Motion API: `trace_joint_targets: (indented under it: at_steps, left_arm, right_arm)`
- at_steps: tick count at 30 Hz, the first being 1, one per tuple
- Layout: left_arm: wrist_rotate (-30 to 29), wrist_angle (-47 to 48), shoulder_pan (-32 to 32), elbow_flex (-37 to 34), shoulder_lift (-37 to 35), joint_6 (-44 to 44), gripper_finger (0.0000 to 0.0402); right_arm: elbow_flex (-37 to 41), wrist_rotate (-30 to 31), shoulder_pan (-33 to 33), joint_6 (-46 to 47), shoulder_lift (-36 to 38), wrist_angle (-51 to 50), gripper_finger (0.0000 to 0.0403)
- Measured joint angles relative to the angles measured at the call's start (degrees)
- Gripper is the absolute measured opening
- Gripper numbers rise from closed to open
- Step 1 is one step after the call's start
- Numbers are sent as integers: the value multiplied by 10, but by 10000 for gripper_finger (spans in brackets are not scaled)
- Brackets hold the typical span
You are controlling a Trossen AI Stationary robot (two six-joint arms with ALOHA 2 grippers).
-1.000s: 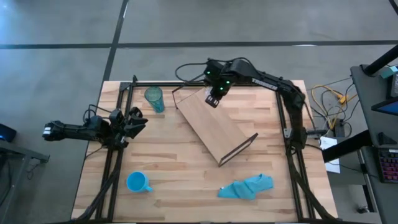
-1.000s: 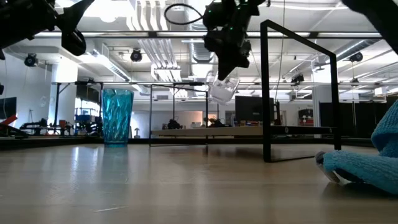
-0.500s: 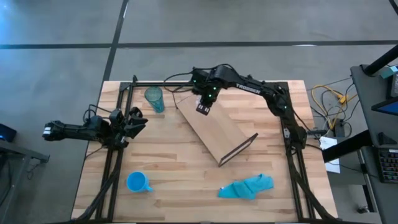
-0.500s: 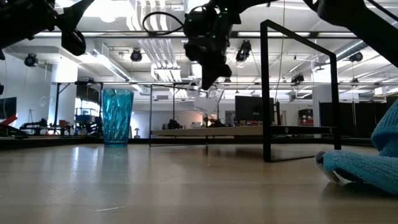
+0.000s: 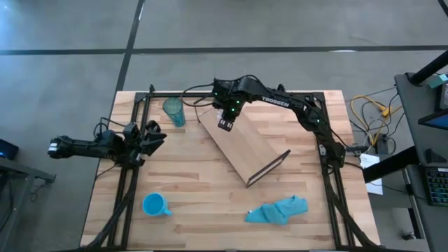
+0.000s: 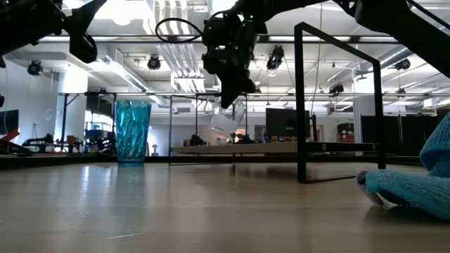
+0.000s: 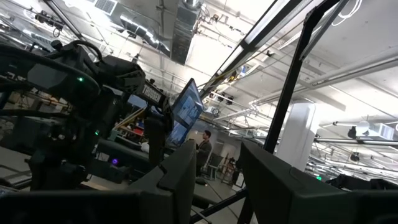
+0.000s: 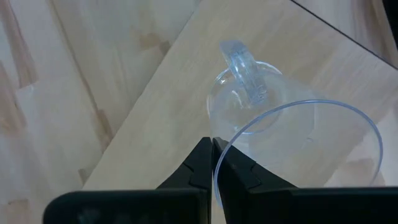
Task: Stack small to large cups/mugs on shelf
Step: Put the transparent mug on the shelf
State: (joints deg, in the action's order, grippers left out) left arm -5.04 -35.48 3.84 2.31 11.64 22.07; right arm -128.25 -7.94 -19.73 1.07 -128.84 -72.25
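Right fingers pinched on clear glass cup's rim above shelf.

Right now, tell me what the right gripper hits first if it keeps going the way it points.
Probably the shelf: the right gripper, shut on the glass cup, points down at the board's far-left end. How far above it hangs is unclear.

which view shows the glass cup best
The right wrist view: the glass cup fills the picture, rim pinched by the right gripper above the shelf. The low view shows it faintly; the high view hides it; the left wrist view misses it.
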Motion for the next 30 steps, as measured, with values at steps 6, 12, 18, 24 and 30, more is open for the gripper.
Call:
trace_joint_targets:
  at_steps: [6,12,18,24,30]
  left_arm:
    - [0,0,0,0,0,0,114]
    - [0,0,0,0,0,0,114]
    - [0,0,0,0,0,0,114]
    - [0,0,0,0,0,0,114]
    - [0,0,0,0,0,0,114]
  right_arm:
    - [4,0,0,-11,0,9,9]
    - [15,5,0,-11,0,11,9]
    - [16,5,0,-11,0,18,9]
    - [19,5,0,-11,0,40,9]
    - [22,5,0,-11,0,39,9]
